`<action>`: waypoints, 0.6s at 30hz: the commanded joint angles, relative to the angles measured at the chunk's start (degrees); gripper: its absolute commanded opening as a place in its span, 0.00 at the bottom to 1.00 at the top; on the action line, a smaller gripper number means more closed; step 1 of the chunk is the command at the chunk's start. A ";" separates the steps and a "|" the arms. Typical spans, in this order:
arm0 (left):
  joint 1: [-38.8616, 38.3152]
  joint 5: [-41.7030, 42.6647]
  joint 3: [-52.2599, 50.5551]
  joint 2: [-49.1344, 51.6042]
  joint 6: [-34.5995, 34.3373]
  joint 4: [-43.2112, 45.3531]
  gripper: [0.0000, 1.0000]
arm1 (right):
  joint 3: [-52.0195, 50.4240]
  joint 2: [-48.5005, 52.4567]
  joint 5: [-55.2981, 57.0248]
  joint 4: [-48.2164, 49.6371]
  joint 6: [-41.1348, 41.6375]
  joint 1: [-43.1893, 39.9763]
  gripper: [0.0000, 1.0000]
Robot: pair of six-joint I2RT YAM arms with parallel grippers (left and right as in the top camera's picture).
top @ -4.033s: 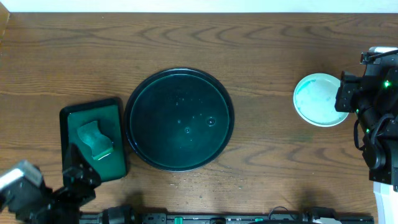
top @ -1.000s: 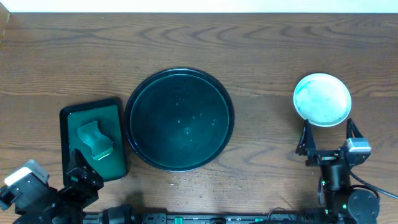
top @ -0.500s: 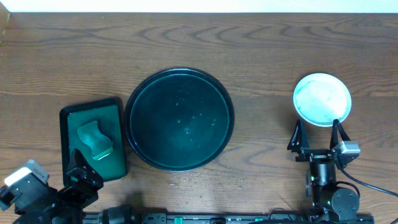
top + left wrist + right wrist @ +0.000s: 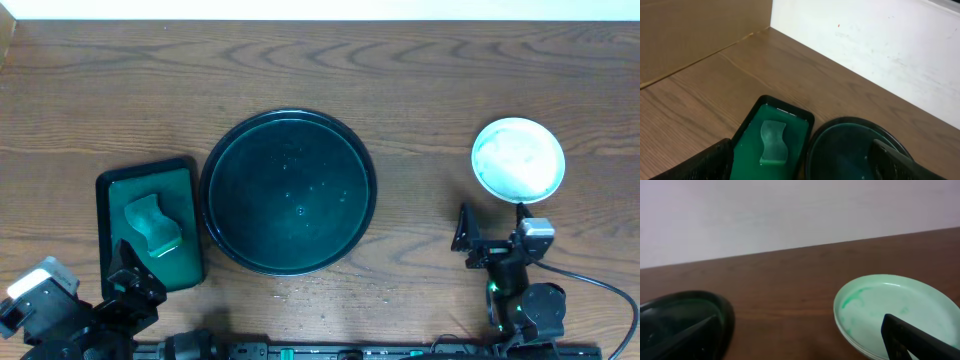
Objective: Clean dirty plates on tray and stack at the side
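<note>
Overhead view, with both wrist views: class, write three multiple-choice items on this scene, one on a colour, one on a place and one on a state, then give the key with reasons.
1. What colour is the sponge?
A green
B yellow
C red

2. Relative to the round tray, where are the plates?
A on it
B on the sponge
C on the table, to its right

3. The right gripper is:
A shut on a plate
B open, holding nothing
C shut on the sponge

Key:
1 A, since the overhead and left wrist views both show it green.
2 C, since the plates sit on bare wood apart from the tray, which holds no plate.
3 B, since its fingers stand spread, short of the plates, with nothing between them.
</note>
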 commanded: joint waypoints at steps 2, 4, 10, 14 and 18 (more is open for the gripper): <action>-0.13 -0.33 -0.13 0.33 -0.26 0.02 0.86 | -0.09 -0.39 -2.69 -0.42 -3.13 0.63 0.99; -0.13 -0.35 -0.13 0.33 -0.26 0.02 0.86 | -0.09 -0.39 -3.56 -0.39 -5.68 0.63 0.99; -0.13 -0.33 -0.13 0.33 -0.26 0.02 0.86 | -0.09 -0.39 -3.69 -0.37 -6.69 0.66 0.99; -0.13 -0.35 -0.13 0.33 -0.26 0.02 0.86 | -0.09 0.15 -3.76 -0.37 -8.35 0.63 0.99; -0.13 -0.33 -0.13 0.33 -0.26 0.02 0.86 | -0.09 1.90 -3.72 -0.37 -8.70 0.63 0.99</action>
